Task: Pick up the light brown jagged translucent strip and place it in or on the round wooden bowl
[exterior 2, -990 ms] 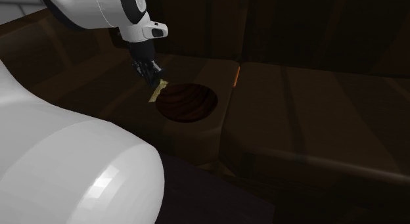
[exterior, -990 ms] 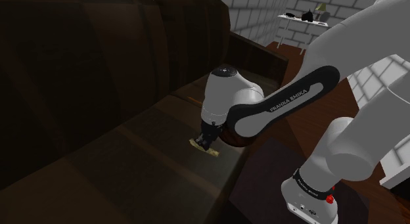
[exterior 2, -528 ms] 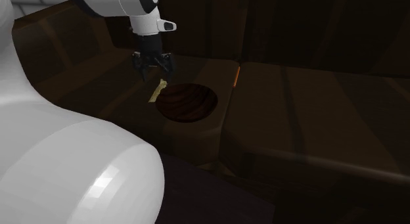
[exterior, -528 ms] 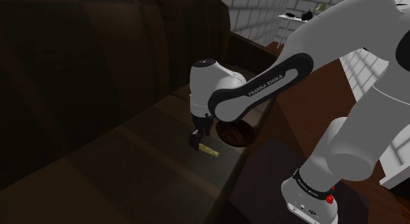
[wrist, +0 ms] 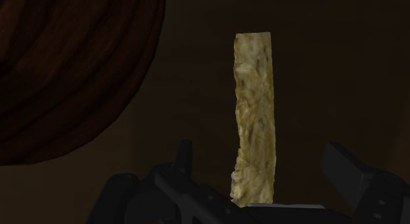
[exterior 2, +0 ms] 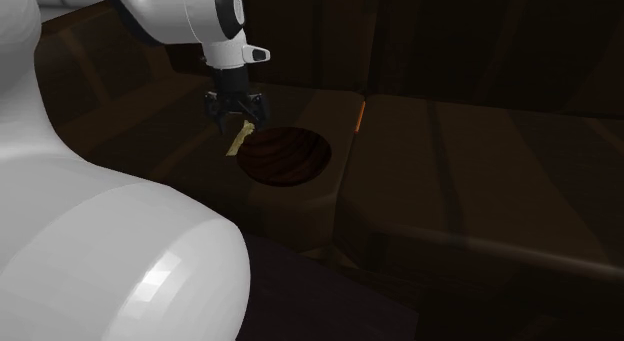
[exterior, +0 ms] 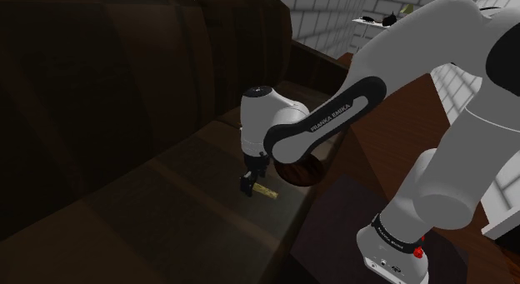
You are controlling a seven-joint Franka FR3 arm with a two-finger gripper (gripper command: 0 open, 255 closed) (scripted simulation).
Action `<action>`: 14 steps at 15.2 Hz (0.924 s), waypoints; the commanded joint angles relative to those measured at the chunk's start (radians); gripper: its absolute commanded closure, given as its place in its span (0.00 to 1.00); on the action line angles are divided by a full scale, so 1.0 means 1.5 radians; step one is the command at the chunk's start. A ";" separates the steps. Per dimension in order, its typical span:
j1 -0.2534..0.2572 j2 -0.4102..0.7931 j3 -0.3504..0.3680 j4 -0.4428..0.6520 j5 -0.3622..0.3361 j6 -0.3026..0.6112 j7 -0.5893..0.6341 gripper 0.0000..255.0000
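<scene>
One pale tan strip [wrist: 255, 117], jagged-edged, mottled, flat beside round dark grained wooden bowl [exterior 2: 285, 157]. Claw [exterior 2: 236, 117] wide, fingers straddling strip, no contact.

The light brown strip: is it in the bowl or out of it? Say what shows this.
Out. The strip lies flat on the dark surface beside the bowl, apart from it, between the open fingers.

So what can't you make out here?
Wrist view: the black gripper hides the near end of the pale tan jagged strip; the edge cuts off the round dark wooden bowl.
Shoulder view: the arm covers part of the bowl.
Second exterior view: too dim to tell whether strip and bowl touch.
</scene>
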 commanded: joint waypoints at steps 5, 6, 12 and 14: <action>0.000 0.000 0.000 0.000 0.000 0.001 0.000 1.00; 0.000 0.000 0.000 0.000 0.000 0.001 0.000 1.00; 0.000 -0.005 0.000 -0.003 0.003 -0.001 -0.002 1.00; 0.000 0.000 0.000 0.000 0.000 0.001 0.000 1.00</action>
